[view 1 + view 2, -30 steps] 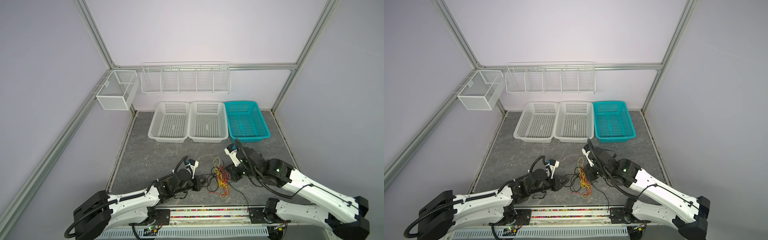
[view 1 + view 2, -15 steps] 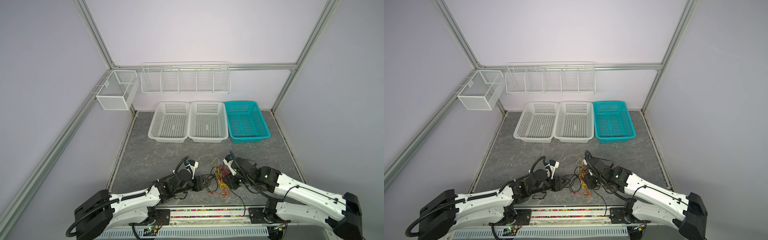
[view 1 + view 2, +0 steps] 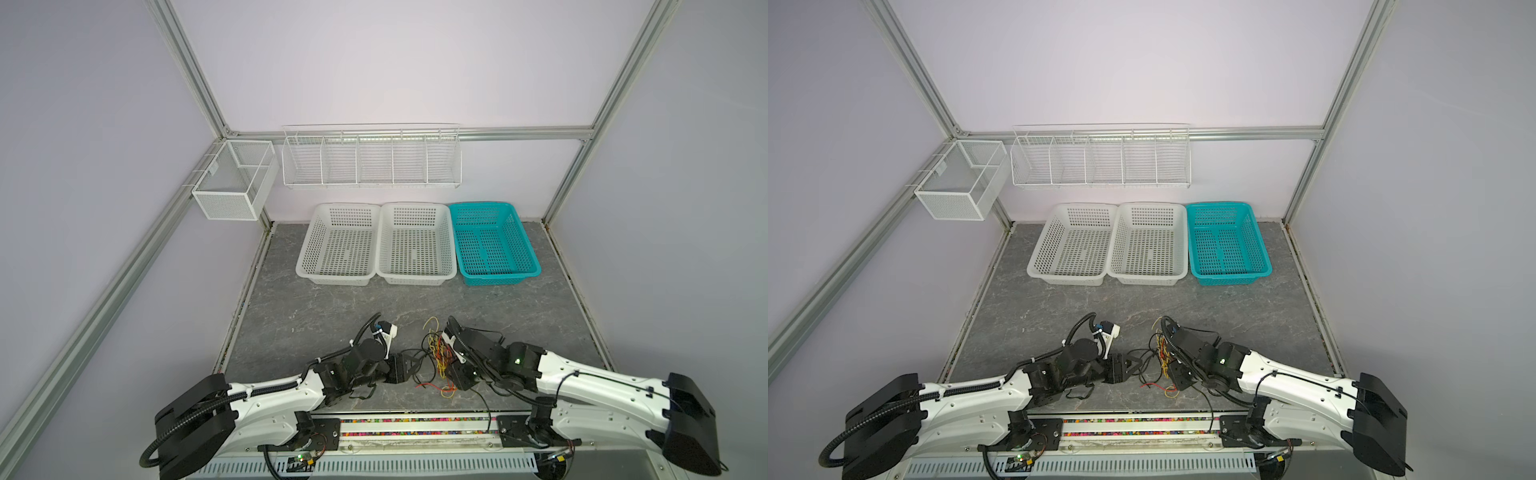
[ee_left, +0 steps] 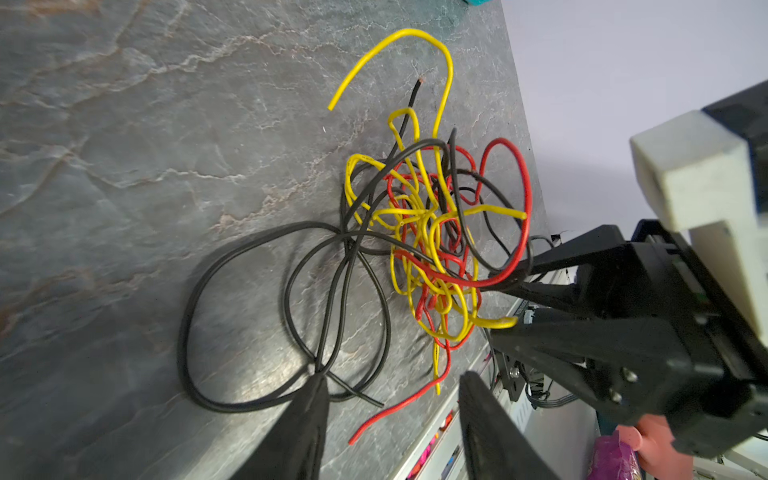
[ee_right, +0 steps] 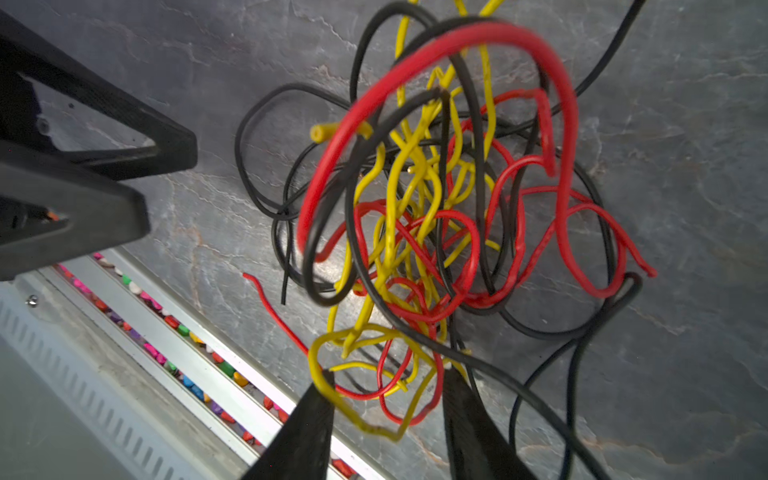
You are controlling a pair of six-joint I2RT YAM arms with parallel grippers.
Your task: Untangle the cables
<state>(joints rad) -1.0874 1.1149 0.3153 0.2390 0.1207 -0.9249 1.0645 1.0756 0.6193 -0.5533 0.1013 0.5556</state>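
The cables are thin red, yellow and black wires bunched in one tangle near the table's front edge, between my two grippers. In the left wrist view the tangle lies ahead, with black loops spread toward me. My left gripper is open; one fingertip touches the black loops, and a loose red end and a loose black end lie between the jaws. My right gripper is open, with a yellow loop and a red loop hanging between its fingers, unclamped. In both top views the left gripper and right gripper face each other across the tangle.
Two white baskets and a teal basket stand in a row at the back. A wire rack and a mesh box hang on the walls. A rail with coloured beads runs along the front edge.
Both grippers have opened. The right gripper has come down and forward into the near side of the tangle. The left arm has stayed in place.
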